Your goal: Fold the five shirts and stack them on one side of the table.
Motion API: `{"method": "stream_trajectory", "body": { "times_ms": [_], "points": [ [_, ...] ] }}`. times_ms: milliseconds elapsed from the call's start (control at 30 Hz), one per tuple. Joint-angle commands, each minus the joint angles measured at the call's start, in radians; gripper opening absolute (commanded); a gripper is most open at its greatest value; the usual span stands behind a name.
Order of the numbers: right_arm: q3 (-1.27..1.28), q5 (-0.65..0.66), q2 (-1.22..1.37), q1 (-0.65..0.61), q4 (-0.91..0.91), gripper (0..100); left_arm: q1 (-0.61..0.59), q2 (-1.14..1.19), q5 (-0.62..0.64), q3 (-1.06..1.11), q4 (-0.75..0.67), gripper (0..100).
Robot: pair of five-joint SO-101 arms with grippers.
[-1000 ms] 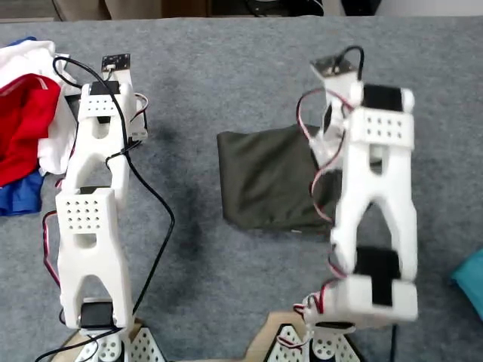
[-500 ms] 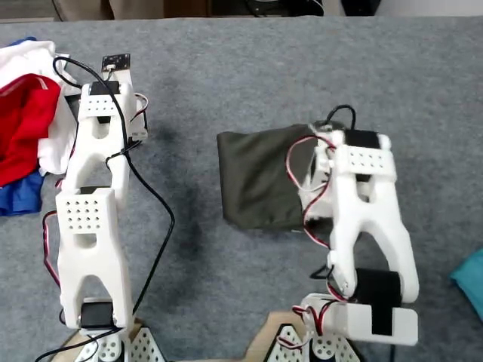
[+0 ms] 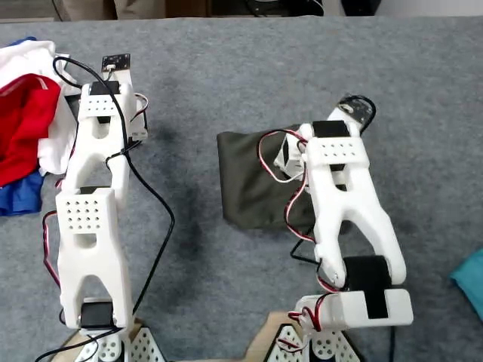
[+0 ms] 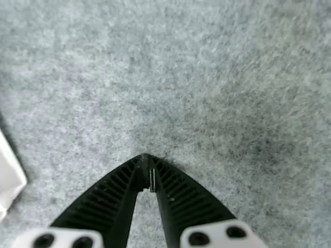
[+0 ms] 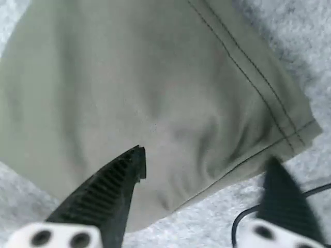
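A folded dark olive shirt (image 3: 253, 181) lies flat at the table's middle. My right arm (image 3: 339, 196) leans over its right half. In the right wrist view my right gripper (image 5: 204, 168) is open just above the olive shirt (image 5: 155, 93), near its stitched hem, with nothing between the fingers. A loose pile of shirts sits at the far left: white (image 3: 30, 56), red (image 3: 26, 124) and blue (image 3: 19, 192). My left arm (image 3: 98, 136) stands beside that pile. My left gripper (image 4: 147, 173) is shut on nothing, over bare grey carpet, with white cloth (image 4: 8, 181) beside it.
The table is covered in grey carpet (image 3: 226, 68). A teal cloth (image 3: 472, 279) pokes in at the right edge. A black cable (image 3: 151, 196) runs along the left arm. Open carpet lies between the two arms and along the far side.
My right arm has swung left and pulled back, from the shirt's right edge to over the shirt itself. The left arm and the pile have not moved.
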Motion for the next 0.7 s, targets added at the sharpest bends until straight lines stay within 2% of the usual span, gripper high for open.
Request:
{"method": "stream_trajectory", "body": {
  "times_ms": [0,100,333,500,667],
  "points": [
    [-0.025,-0.061,0.002,-0.010,-0.014,59.4,0.038,-0.002,-0.006,-0.028,-0.021,2],
    [0.033,-0.081,0.002,-0.008,-0.074,65.2,0.038,-0.002,-0.006,-0.029,-0.021,2],
    [0.211,-0.083,0.045,-0.007,-0.374,65.2,0.038,-0.002,-0.006,-0.029,-0.021,2],
    [0.226,-0.132,0.189,0.082,-0.522,63.5,0.038,-0.002,-0.006,-0.029,-0.021,2],
    [0.143,-0.149,0.229,0.114,-0.442,53.6,0.038,-0.002,-0.006,-0.029,-0.021,2]
  ]
}}
